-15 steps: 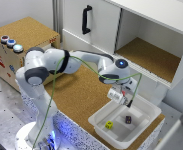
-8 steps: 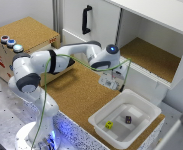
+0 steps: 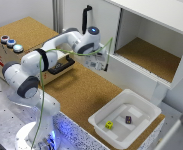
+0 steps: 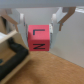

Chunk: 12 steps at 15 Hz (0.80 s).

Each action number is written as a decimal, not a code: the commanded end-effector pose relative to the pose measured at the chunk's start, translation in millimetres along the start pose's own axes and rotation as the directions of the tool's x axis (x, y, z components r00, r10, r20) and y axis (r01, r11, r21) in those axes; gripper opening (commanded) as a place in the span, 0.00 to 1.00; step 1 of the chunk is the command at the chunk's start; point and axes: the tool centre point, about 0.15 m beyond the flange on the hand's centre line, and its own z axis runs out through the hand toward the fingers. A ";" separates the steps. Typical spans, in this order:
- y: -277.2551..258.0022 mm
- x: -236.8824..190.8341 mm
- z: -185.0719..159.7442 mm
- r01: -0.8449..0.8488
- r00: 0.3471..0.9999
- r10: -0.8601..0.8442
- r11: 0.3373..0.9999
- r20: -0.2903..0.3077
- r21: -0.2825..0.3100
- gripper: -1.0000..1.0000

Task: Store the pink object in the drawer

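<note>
Since half a second ago the arm has swung further toward the exterior view's left, away from the white tray (image 3: 143, 107) and closer to the small wooden box (image 3: 28, 37) with the cork top. Now the gripper (image 3: 97, 61) hangs in the upper middle of the frame, above the cork worktop (image 3: 86, 92) and just beside the black bar handle (image 3: 62, 65) of the drawer (image 3: 51, 67). From the exterior view I can tell that the drawer is pulled out. In the wrist view the gripper (image 4: 39, 31) is closed on the pink object (image 4: 39, 37), a cube with black letters on its face, which sits between the two fingers (image 4: 17, 24) in the middle of the frame, lifted clear of the worktop. The dark handle (image 4: 12, 56) shows in the lower left of that picture. Three round buttons (image 3: 11, 43) stand on the box at the upper left of the exterior view. Inside the tray, at the lower right, lie a small yellow cube (image 3: 109, 125) and a small dark cube (image 3: 128, 119), a little apart. Behind, the large white cabinet (image 3: 156, 50) stands with one open compartment.
</note>
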 end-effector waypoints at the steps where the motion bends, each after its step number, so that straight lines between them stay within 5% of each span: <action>1: -110.3 38.3 25.1 0.206 0.976 -0.206 0.978 0.076 0.000 0.00; 6: -177.1 67.6 44.2 0.421 0.892 -0.435 0.899 0.122 0.123 0.00; 12: -250.1 76.9 78.1 0.699 0.647 -0.745 0.664 0.160 0.266 0.00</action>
